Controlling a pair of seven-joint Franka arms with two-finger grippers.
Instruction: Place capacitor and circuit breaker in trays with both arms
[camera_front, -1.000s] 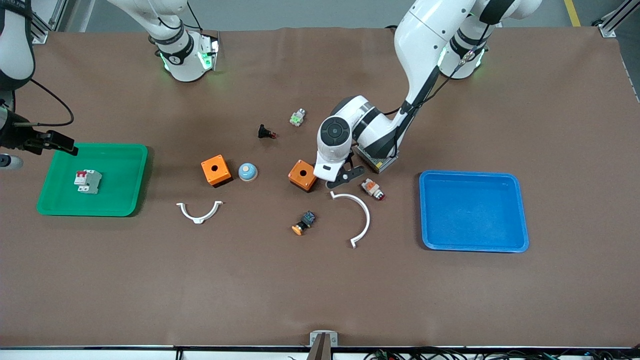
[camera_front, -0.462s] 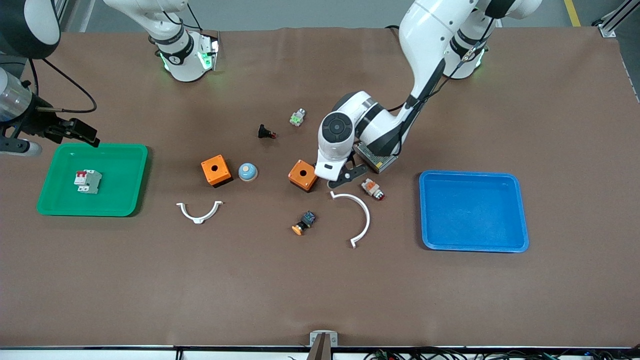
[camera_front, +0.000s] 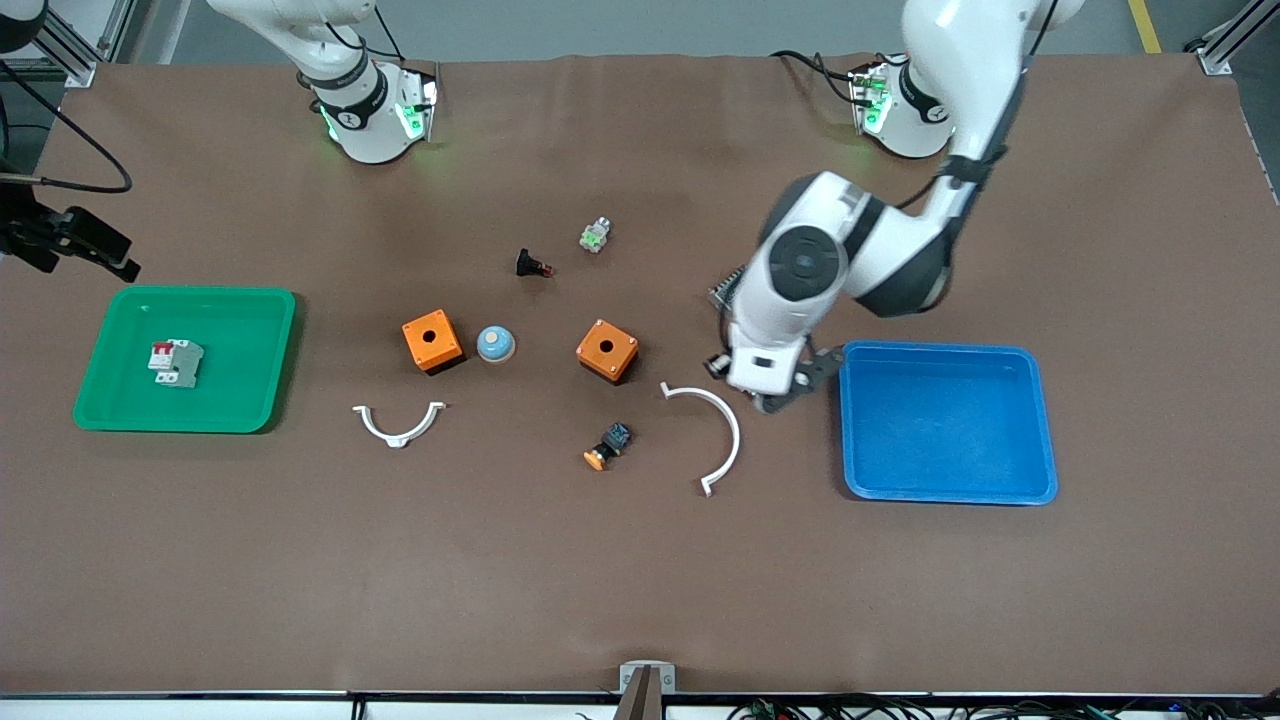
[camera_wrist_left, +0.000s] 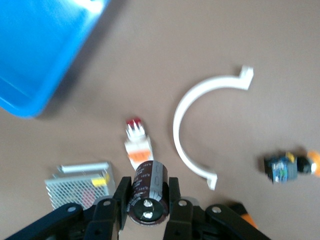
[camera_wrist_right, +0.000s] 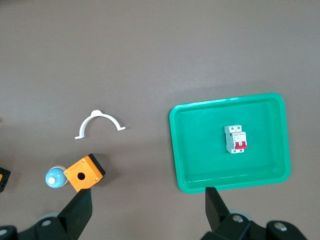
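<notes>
My left gripper (camera_front: 775, 388) is shut on the capacitor (camera_wrist_left: 148, 190), a black cylinder with a grey stripe, held between its fingers (camera_wrist_left: 121, 196). It hangs over the table between a white curved clip (camera_front: 718, 432) and the blue tray (camera_front: 945, 425). The capacitor is hidden in the front view. The circuit breaker (camera_front: 176, 362), white-grey with red toggles, lies in the green tray (camera_front: 255, 305) and also shows in the right wrist view (camera_wrist_right: 235, 139). My right gripper (camera_front: 95, 252) is open and empty, up above the table beside the green tray's (camera_wrist_right: 175, 150) edge toward the robots.
Under the left gripper lie a white-and-orange button (camera_wrist_left: 137, 144) and a metal mesh box (camera_wrist_left: 77, 186). Two orange boxes (camera_front: 432, 340) (camera_front: 607, 350), a blue dome (camera_front: 495, 343), another white clip (camera_front: 398, 422), a black push-button (camera_front: 533, 265) and a blue-orange button (camera_front: 608, 445) lie mid-table.
My left gripper has risen from beside the orange box with the capacitor and moved toward the blue tray. My right gripper has shifted about near the green tray's edge.
</notes>
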